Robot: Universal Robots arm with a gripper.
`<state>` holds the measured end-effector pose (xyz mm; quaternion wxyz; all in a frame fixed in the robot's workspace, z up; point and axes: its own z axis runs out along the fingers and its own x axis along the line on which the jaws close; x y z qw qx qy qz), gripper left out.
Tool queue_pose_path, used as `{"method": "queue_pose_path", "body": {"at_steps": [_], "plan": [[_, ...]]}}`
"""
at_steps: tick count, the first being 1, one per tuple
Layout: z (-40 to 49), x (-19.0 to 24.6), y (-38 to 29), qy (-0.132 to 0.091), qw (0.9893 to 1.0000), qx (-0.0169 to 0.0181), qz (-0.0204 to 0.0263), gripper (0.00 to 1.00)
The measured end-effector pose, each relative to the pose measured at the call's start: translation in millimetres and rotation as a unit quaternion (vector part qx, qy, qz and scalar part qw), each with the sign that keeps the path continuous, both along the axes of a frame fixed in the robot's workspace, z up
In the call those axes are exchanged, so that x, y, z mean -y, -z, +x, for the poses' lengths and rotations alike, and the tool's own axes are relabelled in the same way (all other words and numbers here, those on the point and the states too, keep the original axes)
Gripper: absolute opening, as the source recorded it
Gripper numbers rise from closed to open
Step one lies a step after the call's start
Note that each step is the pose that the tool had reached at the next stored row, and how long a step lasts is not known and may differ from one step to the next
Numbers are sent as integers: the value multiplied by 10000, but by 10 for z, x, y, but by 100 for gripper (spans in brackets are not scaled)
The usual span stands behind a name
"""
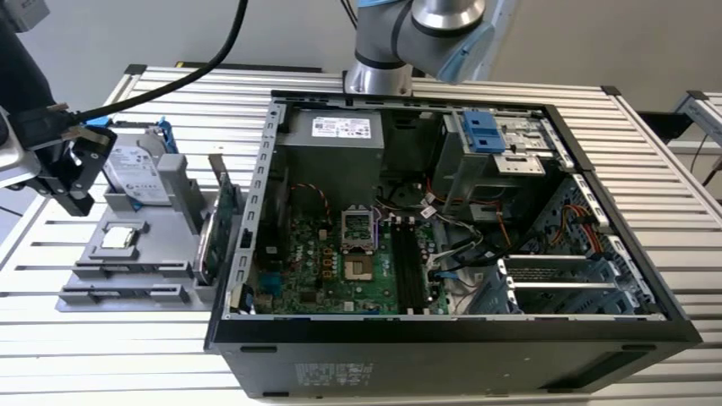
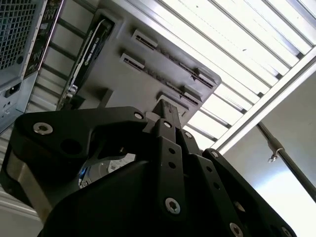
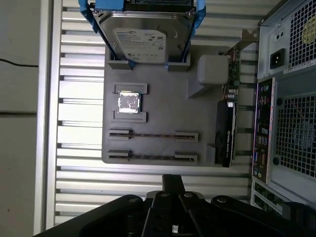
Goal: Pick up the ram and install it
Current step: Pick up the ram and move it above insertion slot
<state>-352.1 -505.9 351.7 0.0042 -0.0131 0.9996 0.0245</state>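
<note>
Black gripper [image 1: 70, 196]. Plain grey tray [image 3: 163, 106]. Silver drive [image 3: 145, 34] with a white label, in a bright blue frame [image 3: 89, 12]. Dark ram [image 3: 153, 134]. Green card [image 1: 226, 203]. Black case [image 1: 451, 359] with a green motherboard [image 1: 321, 271] inside. Pale silver table [image 1: 643, 178], striped with ribbed slats.

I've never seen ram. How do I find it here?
Find the open computer case; the grey tray sits beside it on the exterior view's left. On the tray, the ram is two sticks standing on edge in long slots, far thinner than the hard drive and the card.
</note>
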Motion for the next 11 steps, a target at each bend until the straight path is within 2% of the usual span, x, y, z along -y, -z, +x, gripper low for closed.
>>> {"method": "queue_pose_path", "body": {"at_steps": [8, 11], "plan": [[-1, 0, 0, 7, 10000, -1, 0, 0], [-1, 0, 0, 140, 9999, -1, 0, 0]]}}
